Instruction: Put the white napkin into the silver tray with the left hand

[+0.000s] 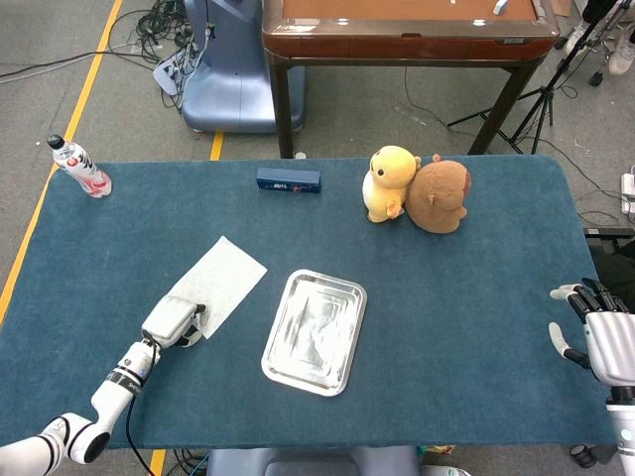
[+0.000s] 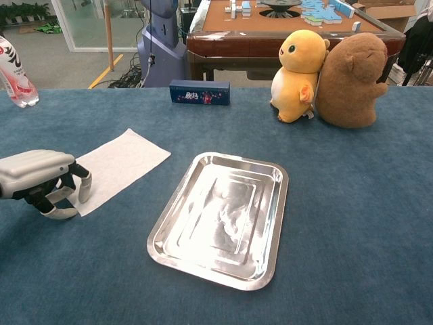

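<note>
Pinching napkin [image 2: 118,166] corner with left hand [image 2: 40,181], fingers curled at near edge; napkin flat on table, left of tray [image 2: 220,217]. Secure grip before lifting; thin sheet may slip

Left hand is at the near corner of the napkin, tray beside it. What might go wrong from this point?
1. The left hand has its fingers only at the near corner of the white napkin, which lies flat on the cloth; a thin sheet may slip out or just drag and crumple.
2. The silver tray has a raised rim; a napkin pulled low could catch on it or drape half outside.
3. A dragging napkin or hand may nudge the light tray sideways.
</note>
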Robot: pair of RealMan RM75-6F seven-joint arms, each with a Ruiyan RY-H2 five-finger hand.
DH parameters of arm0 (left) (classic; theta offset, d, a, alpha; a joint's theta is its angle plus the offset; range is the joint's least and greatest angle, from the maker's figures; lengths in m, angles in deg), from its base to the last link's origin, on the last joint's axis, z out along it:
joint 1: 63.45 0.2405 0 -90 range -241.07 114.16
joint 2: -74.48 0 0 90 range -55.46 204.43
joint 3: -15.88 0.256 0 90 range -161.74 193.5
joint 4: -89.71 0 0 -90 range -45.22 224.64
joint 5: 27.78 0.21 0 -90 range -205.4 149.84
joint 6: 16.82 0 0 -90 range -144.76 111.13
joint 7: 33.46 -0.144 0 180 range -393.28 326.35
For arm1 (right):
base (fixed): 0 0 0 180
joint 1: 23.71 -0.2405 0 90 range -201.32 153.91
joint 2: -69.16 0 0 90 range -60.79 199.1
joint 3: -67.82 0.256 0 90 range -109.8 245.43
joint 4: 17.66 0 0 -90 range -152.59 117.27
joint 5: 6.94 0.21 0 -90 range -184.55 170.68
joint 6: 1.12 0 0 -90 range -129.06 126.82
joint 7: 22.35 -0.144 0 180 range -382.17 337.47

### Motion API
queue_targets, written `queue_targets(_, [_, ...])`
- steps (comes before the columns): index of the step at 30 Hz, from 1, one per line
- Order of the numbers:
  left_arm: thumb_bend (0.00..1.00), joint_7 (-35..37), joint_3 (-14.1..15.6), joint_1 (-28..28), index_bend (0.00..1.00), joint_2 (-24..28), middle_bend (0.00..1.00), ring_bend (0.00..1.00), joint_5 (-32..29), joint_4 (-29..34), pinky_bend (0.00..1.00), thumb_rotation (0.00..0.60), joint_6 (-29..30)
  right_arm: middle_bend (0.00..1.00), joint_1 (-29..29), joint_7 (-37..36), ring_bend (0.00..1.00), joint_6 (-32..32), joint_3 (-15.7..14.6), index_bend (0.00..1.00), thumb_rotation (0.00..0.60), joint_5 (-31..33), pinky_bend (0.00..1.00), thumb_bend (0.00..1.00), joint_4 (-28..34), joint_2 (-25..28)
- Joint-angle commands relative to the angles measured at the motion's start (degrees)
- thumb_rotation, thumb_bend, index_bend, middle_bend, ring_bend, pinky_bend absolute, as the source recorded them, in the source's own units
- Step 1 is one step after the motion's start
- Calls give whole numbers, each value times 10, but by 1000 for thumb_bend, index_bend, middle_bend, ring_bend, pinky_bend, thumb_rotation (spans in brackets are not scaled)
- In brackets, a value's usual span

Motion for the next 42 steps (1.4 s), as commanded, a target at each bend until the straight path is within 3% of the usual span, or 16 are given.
queue_targets(1, [330, 3, 0, 0, 563, 0, 898, 596, 2, -1, 628, 600, 3, 313, 0, 0, 158, 0, 0, 332, 600, 0, 296, 393, 0, 0])
queue_targets(19, [393, 16, 0, 2, 563, -5, 894, 596, 3, -7, 628, 600, 5, 313, 0, 0, 158, 0, 0, 332, 600, 0, 296, 393, 0, 0])
queue_targets(32, [530, 23, -3, 4, 593, -8, 875, 596, 2, -12, 628, 600, 10, 313, 0, 0, 158, -1, 0, 333, 600, 0, 296, 393, 1, 0])
queue_targets(42, [569, 27, -5, 5, 593, -10, 867, 596, 4, -14, 628, 600, 17, 313, -1, 1, 158, -1, 0, 333, 600, 1, 296, 393, 1, 0])
